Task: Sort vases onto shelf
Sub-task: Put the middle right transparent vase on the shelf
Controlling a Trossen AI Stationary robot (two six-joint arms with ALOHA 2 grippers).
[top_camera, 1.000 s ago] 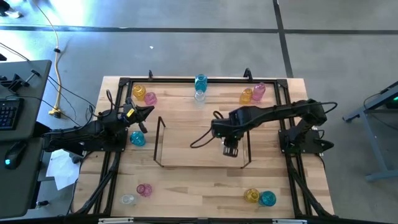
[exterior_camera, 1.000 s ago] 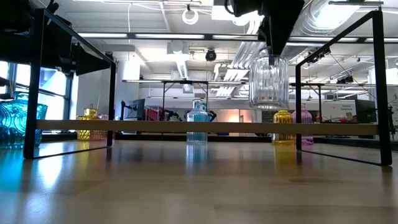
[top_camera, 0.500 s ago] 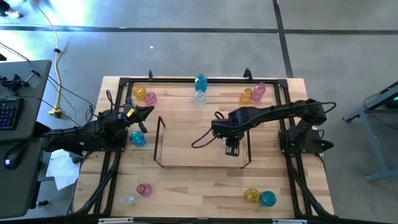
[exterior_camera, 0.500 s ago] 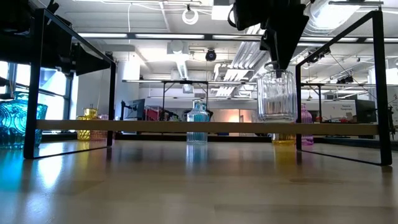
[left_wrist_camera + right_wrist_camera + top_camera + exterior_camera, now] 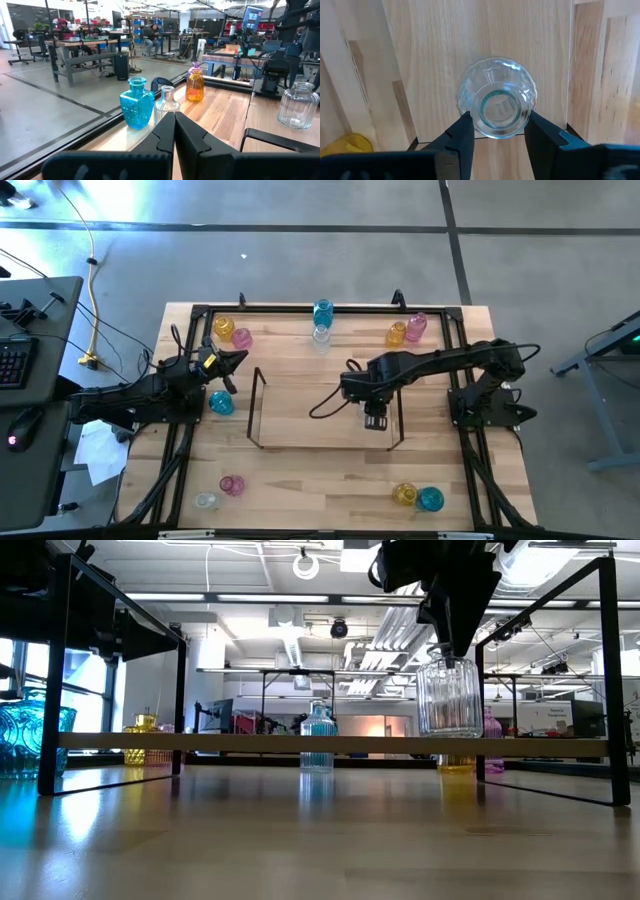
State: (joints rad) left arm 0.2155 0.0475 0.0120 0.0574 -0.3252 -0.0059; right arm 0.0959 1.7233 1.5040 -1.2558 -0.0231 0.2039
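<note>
Step in hand: placing. Right gripper [image 5: 495, 132] sits over the right end of the shelf [image 5: 300, 442], fingers either side of the neck of a clear ribbed vase [image 5: 449, 697]. In the low view the vase base looks down on the shelf surface, upright. In the right wrist view the pads flank the rim closely; contact or a hair of gap can't be settled, so whether the grip is let go is unclear.

Left gripper [image 5: 175, 131] is parked by the table's left edge, fingers pressed together, empty, next to a teal vase [image 5: 221, 402].

Next move, as a judgement: spread the fingers clear of the neck, then lift straight up. Any sideways drift would likely tip the vase, given the narrow neck and smooth shelf.

Other vases wait off the shelf: yellow and pink at the far-left corner [image 5: 231, 332], teal and clear at mid far edge [image 5: 322, 318], yellow and pink at far right [image 5: 406, 330], pink and clear at near left [image 5: 220, 492], yellow and teal at near right [image 5: 418, 497].

Hard to read: from above, the gripper hides the placed vase, and the see-through glass barely shows there. Low view cuts off the teal vase at its left edge.
</note>
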